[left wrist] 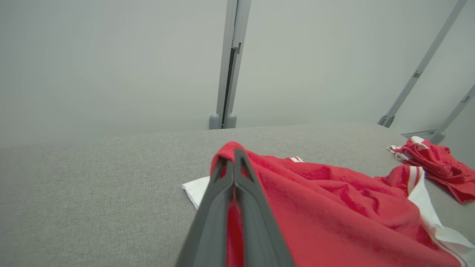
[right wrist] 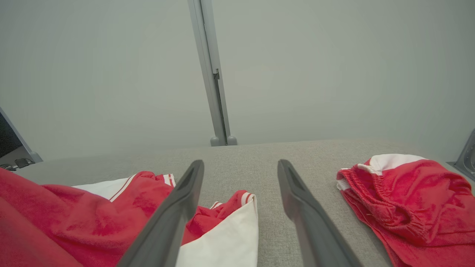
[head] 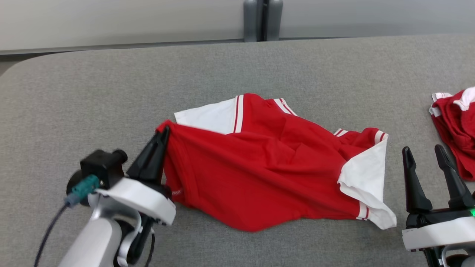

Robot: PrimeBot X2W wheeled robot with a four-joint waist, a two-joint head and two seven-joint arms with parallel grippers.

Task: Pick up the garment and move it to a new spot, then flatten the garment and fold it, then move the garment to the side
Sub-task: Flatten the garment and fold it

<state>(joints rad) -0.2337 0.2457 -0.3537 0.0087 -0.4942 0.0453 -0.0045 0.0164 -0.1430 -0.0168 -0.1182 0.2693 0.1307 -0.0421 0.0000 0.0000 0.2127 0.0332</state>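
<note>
A red garment with white panels and red stripes lies rumpled across the middle of the grey table. My left gripper is shut on its left edge, lifting that corner a little; the left wrist view shows red cloth pinched between the closed fingers, with the garment spreading to the right. My right gripper stands open beside the garment's white right corner, holding nothing. In the right wrist view the open fingers rise over that white corner of the garment.
A second red and white garment lies bunched at the table's right edge, also seen as a heap to the right of my right gripper. A grey post stands behind the table's far edge. Bare table surface stretches left and behind.
</note>
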